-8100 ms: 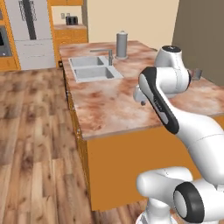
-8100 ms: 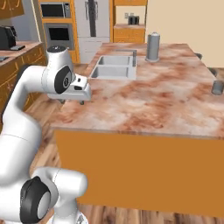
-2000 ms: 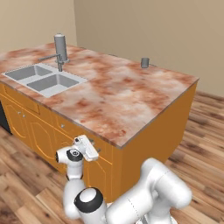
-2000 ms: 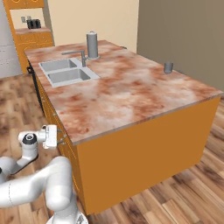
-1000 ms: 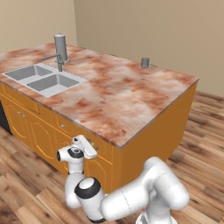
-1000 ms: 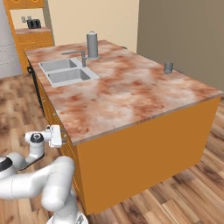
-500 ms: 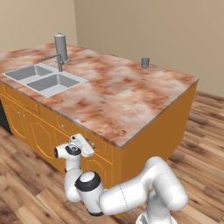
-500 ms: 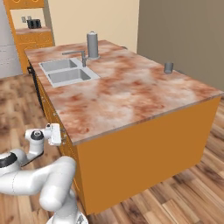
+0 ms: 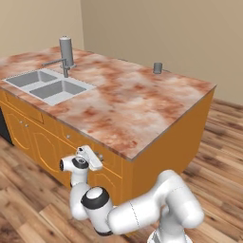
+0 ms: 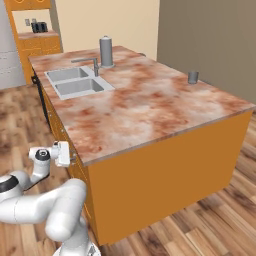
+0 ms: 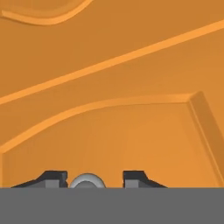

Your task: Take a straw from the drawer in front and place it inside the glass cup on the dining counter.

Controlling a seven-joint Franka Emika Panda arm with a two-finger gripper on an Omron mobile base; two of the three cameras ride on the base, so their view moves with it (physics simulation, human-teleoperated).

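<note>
- Left base view: gripper (image 9: 96, 158) sits low at centre-left of the frame, pressed up to the orange cabinet face under the edge of the dining counter (image 9: 142, 104). The drawer (image 9: 108, 160) front is the panel it faces, closed as far as I can tell. Glass cup (image 9: 157, 68) stands at upper centre-right on the far edge of the slab, well apart from the gripper. A taller opaque grey cylinder (image 9: 66, 51) stands upper left beside the sink (image 9: 47, 85).
- Right base view: gripper (image 10: 69, 154) at lower left, against the cabinet front just below the counter edge. Glass cup (image 10: 193, 77) at upper right on the stone top. Straw not visible; judged to be inside the shut drawer.
- Hand view: two dark fingertips (image 11: 54, 179) at bottom centre, spread apart, with the round metal knob (image 11: 87, 181) between them. Fingers are parted and not yet clamped on the knob, by my reading.
- Handling, judgement: knob is small, smooth metal, likely slippery; pinch it squarely across its width, then pull straight out. The straw should be very light, thin and easily bent or rolled; take it near mid-length.
</note>
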